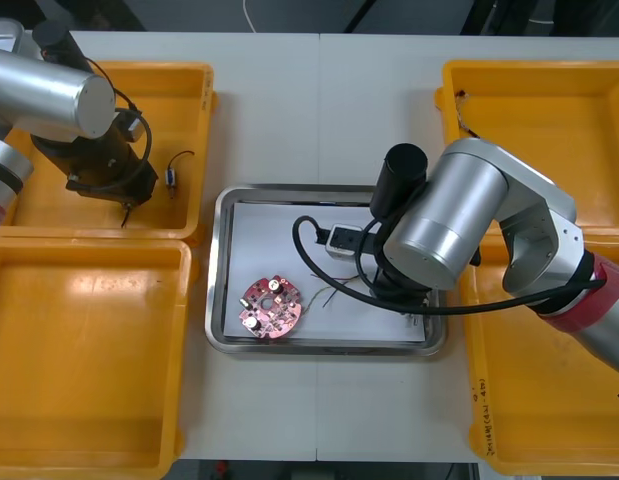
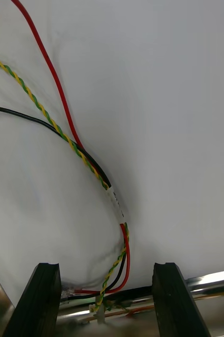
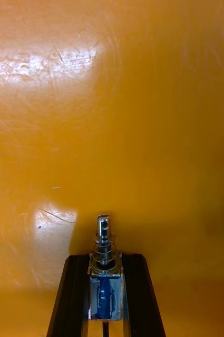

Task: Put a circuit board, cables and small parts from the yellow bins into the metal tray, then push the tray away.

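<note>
Left wrist view: left gripper (image 3: 105,260) fingers were clamped on a small metal part (image 3: 104,226), spring end poking out, over the far left yellow bin (image 3: 143,105) floor. Fingers of right gripper (image 2: 106,268) stood apart over cables (image 2: 64,134) in the metal tray (image 1: 221,270), near-right corner. Circuit board (image 1: 272,307) lay near-left in the tray.

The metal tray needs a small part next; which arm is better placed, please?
Left: left gripper shut on a small silver metal part in a yellow bin; right gripper open over metal tray.
</note>
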### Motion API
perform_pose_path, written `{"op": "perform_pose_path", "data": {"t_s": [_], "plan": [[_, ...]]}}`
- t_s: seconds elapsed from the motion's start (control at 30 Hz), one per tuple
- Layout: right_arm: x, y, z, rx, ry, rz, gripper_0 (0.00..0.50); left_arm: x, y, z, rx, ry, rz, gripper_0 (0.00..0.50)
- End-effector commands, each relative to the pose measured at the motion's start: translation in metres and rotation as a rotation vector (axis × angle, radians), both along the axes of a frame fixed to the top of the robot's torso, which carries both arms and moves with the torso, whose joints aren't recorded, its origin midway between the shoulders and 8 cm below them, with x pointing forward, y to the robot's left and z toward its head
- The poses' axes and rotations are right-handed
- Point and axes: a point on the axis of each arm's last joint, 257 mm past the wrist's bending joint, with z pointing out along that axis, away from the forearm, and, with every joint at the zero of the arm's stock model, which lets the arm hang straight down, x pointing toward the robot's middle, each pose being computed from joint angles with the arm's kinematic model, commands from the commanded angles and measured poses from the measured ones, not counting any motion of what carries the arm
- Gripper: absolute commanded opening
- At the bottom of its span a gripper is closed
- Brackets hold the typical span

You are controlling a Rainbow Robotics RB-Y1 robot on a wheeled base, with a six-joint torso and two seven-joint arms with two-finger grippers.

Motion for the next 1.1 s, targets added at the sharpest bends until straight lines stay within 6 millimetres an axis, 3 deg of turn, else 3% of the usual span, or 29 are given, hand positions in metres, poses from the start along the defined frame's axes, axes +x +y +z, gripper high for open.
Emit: {"op": "perform_pose_path", "data": {"t_s": [0.03,0.23,0.47,0.63,0.8,1.1], "plan": [[0.008,0.012,0.043,0.029,-0.056,0.043,0.5,0.009,-0.016,0.035,0.004,-0.023,-0.12,0.0],[-0.002,0.005,0.076,0.056,-0.043,-0.009,0.5,0.005,-0.02,0.062,-0.02,-0.024,-0.119,0.0],[0.011,0.014,0.128,0.192,-0.151,-0.027,0.5,-0.006,-0.024,0.091,-0.021,-0.033,-0.131,0.002],[0.024,0.005,0.166,0.27,-0.226,-0.071,0.5,-0.016,-0.029,0.103,-0.005,-0.027,-0.144,0.0],[0.042,-0.022,0.201,0.329,-0.295,-0.15,0.5,-0.03,-0.043,0.115,0.01,-0.021,-0.157,0.0],[0.063,-0.077,0.227,0.36,-0.338,-0.284,0.5,-0.038,-0.092,0.134,-0.044,-0.085,-0.162,0.0]]}}
